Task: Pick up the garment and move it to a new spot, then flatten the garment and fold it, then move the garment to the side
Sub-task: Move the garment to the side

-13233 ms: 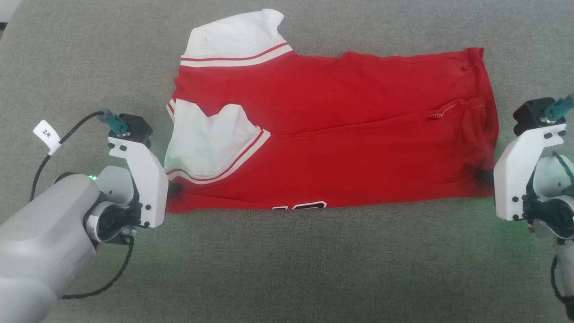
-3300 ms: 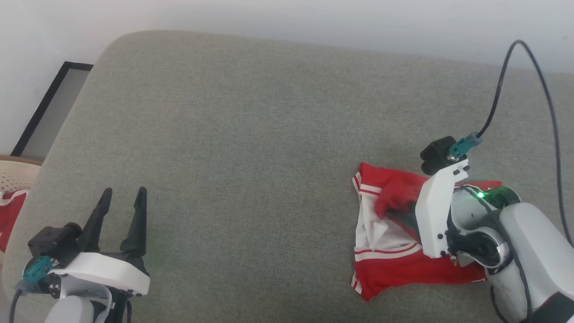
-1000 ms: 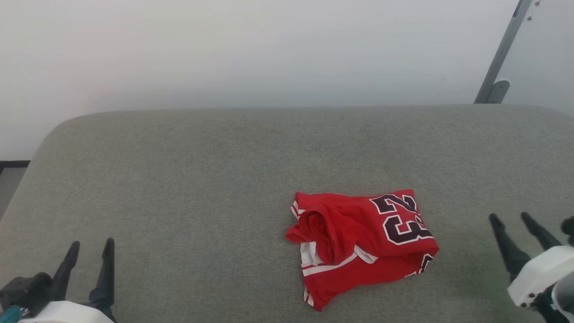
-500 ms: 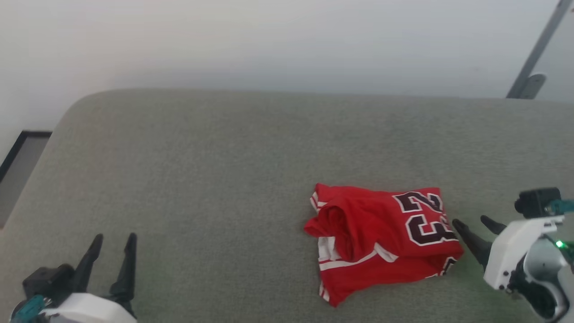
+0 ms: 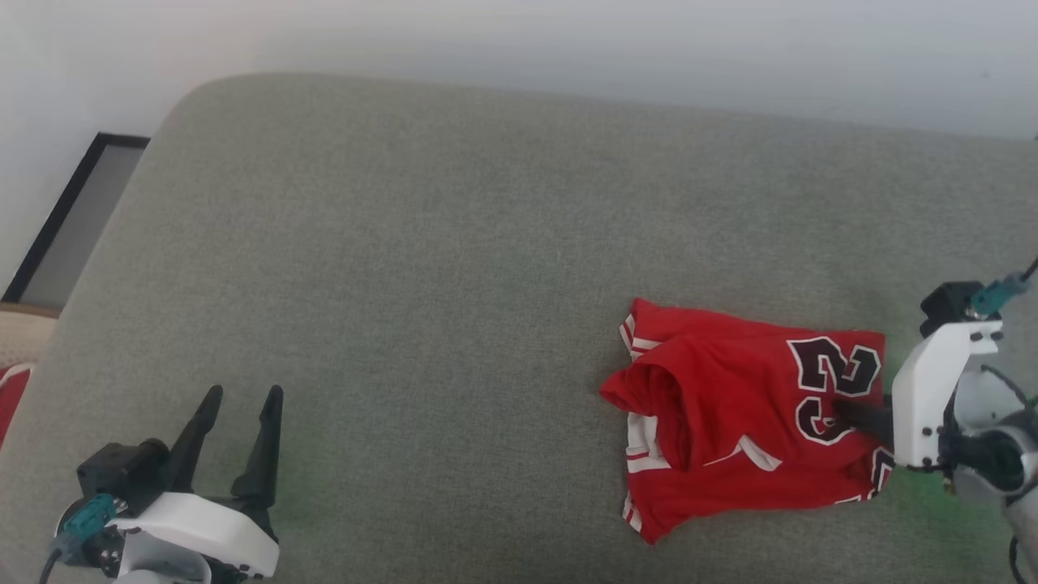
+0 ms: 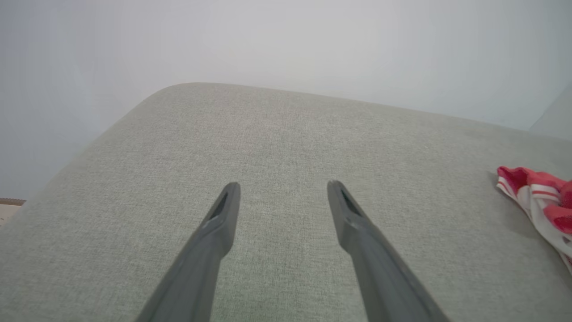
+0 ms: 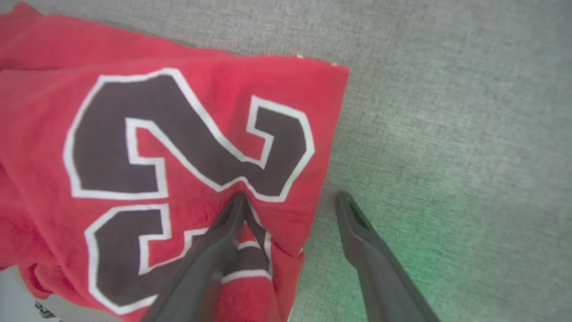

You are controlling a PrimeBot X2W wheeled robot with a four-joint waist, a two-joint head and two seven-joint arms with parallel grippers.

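The garment (image 5: 730,422) is a red jersey lying folded in a small bundle on the right part of the grey cushion (image 5: 405,243), with its dark numerals facing up and white striped trim at its left side. My right gripper (image 7: 290,197) is open and straddles the garment's right edge: one finger (image 7: 223,241) presses on the numerals (image 7: 187,138) and the other hangs over bare cushion. In the head view a dark finger (image 5: 861,415) reaches onto the cloth. My left gripper (image 5: 243,397) is open and empty at the lower left, far from the garment (image 6: 540,201).
A beige perforated basket (image 5: 20,337) with red cloth (image 5: 8,401) in it sits past the cushion's left edge. A dark-framed panel (image 5: 77,215) lies on the floor at the left. A white wall runs behind the cushion.
The head camera has swung down and left. My right gripper has gone from beside the garment to over its right edge, one finger now on the numerals. The left gripper stays open.
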